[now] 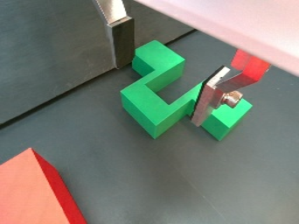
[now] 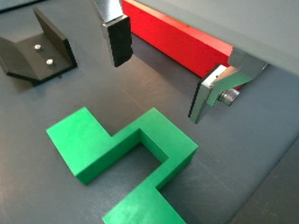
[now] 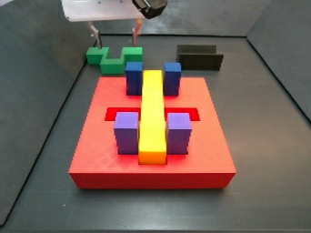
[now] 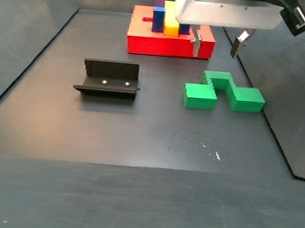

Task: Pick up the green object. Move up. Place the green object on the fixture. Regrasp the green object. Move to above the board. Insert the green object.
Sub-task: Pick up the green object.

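The green object (image 3: 115,59) is a bright green stepped block lying flat on the dark floor between the board (image 3: 152,136) and the back wall. My gripper (image 4: 218,43) hangs open just above it, not touching. In a wrist view the gripper (image 1: 162,90) has one finger on each side of the green object (image 1: 158,96), with nothing held. The other wrist camera shows the green object (image 2: 117,149) below the open gripper (image 2: 158,90). The black fixture (image 4: 108,79) stands apart from the block, bare. The red board (image 4: 162,42) bears a yellow bar and blue and purple blocks.
The fixture (image 3: 201,56) sits by the back wall beside the board's far corner. Dark walls enclose the floor on all sides. The board's red edge (image 2: 176,44) runs close behind the fingers, and the fixture (image 2: 35,52) is off to one side.
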{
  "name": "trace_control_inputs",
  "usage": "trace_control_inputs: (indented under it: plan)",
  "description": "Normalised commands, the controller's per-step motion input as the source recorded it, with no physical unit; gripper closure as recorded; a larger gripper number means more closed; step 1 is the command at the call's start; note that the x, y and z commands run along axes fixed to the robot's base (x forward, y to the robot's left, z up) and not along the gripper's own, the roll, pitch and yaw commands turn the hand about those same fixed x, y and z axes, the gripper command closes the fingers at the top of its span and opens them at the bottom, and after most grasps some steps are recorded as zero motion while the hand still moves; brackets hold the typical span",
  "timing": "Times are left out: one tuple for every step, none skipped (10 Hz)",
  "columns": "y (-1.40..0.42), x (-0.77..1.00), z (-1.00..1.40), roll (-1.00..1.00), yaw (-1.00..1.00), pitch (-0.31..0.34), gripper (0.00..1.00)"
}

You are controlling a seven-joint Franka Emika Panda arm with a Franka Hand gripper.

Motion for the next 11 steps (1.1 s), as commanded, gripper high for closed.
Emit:
trace_control_inputs:
  plan:
    - [0.0, -0.07, -0.27, 0.26, 0.0, 0.0, 0.0]
    - [0.0, -0.24, -0.35, 0.24, 0.0, 0.0, 0.0]
    - [0.0, -0.2, -0.32, 0.2, -0.11, 0.0, 0.0]
    - [0.0, -0.18, -0.27, 0.17, -0.19, 0.0, 0.0]
    - [0.01, -0.08, -0.27, 0.18, -0.13, 0.0, 0.0]
    - [0.08, 0.0, -0.29, 0.19, -0.03, 0.0, 0.0]
    - [0.08, 0.0, -0.27, 0.17, 0.0, 0.0, 0.0]
    - [0.09, 0.03, -0.23, 0.17, 0.03, 0.0, 0.0]
    - [0.05, 0.07, -0.16, 0.13, 0.07, 0.0, 0.0]
    - [0.03, 0.06, -0.15, 0.12, 0.07, 0.0, 0.0]
    - [0.03, 0.03, -0.18, 0.12, 0.05, 0.0, 0.0]
